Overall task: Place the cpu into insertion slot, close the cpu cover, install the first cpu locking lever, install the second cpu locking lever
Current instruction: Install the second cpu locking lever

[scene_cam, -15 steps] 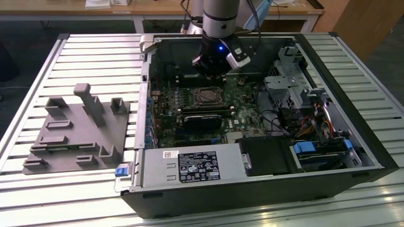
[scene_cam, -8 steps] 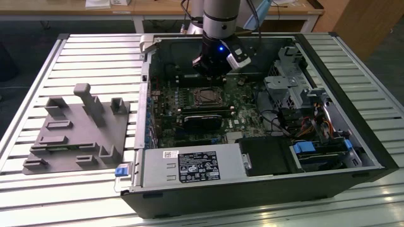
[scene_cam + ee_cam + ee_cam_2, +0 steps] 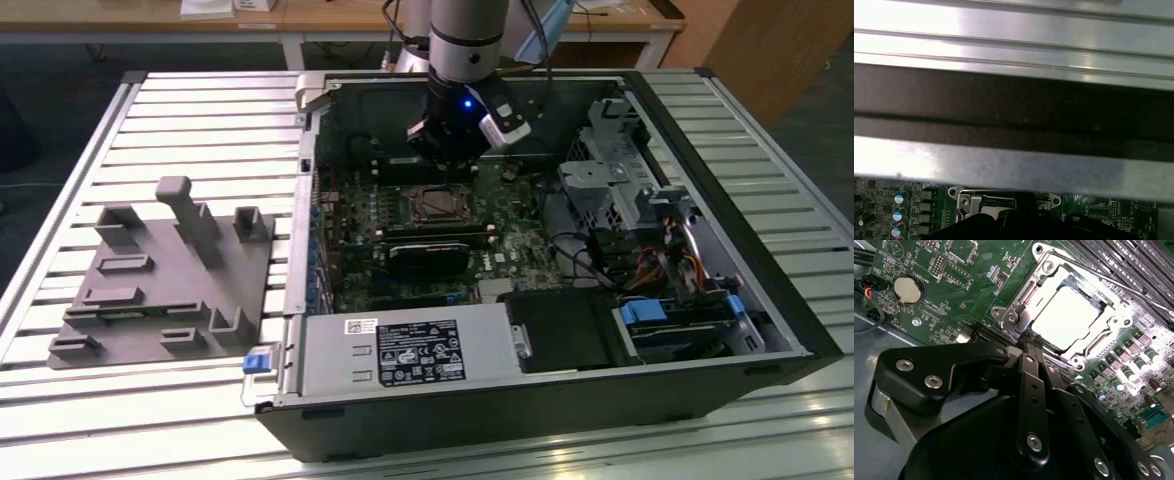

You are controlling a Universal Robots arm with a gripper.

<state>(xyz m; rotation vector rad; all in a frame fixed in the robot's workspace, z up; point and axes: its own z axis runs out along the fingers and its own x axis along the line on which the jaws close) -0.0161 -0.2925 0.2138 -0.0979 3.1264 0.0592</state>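
The cpu, a flat square chip with a bright silvery top, sits in the insertion slot on the green motherboard. The cpu cover, a silvery metal frame, lies flat around the chip, whose top shows through the cut-out. My gripper is shut, its two black fingers pressed together with nothing between them. Its tips are at the socket's edge beside a corner of the frame. In the exterior view my gripper hangs just behind the socket. The first wrist view catches an edge of the cover.
The motherboard lies inside an open black computer case on a slatted metal table. A black fan card sits just in front of the socket, and drive bays and cables are at the exterior view's right. A grey fixture stands left of the case.
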